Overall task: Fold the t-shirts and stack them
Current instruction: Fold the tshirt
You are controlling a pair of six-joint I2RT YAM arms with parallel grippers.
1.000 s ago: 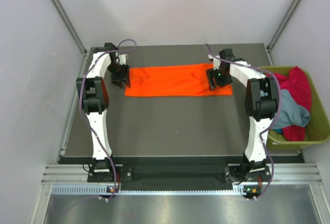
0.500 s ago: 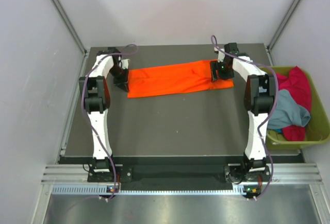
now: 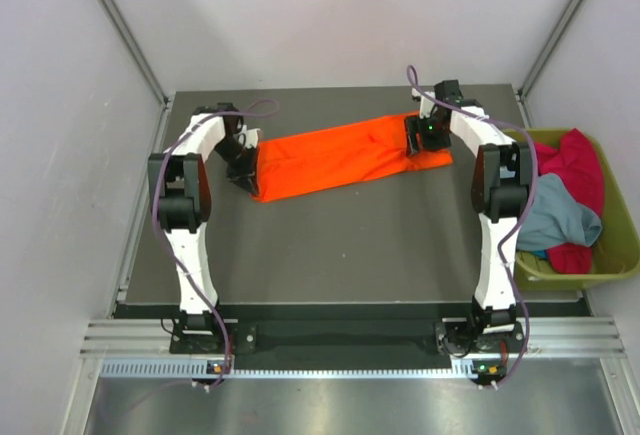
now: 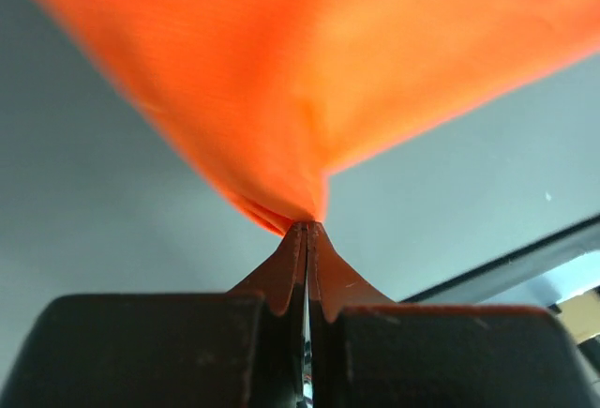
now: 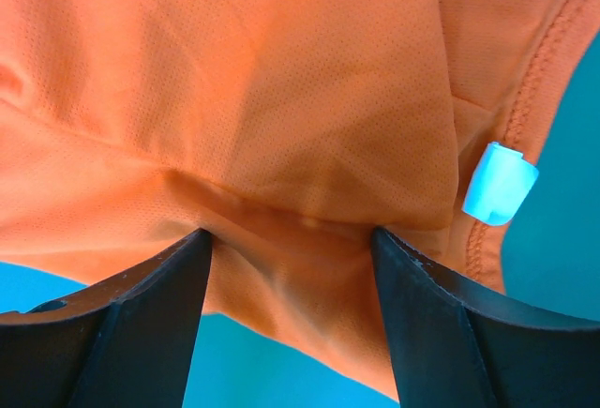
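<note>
The bright orange t-shirt [image 3: 340, 155] lies as a long folded strip across the far part of the table, slanting down towards its left end. My left gripper [image 3: 245, 170] is shut on that left end; in the left wrist view the fingertips [image 4: 307, 225] pinch a bunched corner of the orange cloth [image 4: 309, 70] lifted off the table. My right gripper [image 3: 415, 143] rests on the shirt's right end. It is open, its fingers [image 5: 291, 239] set wide apart with orange fabric [image 5: 281, 80] pressed between them.
An olive-green bin [image 3: 620, 255] stands at the table's right edge, holding a magenta-red shirt [image 3: 575, 160] and a grey-blue shirt [image 3: 560, 220]. A small white tag [image 5: 500, 183] shows by the orange shirt's seam. Bare grey table [image 3: 340, 245] stretches in front of the shirt.
My left gripper closed on the shirt's left end and drew it nearer, tilting the strip. My right gripper shifted back to the far right end, still open.
</note>
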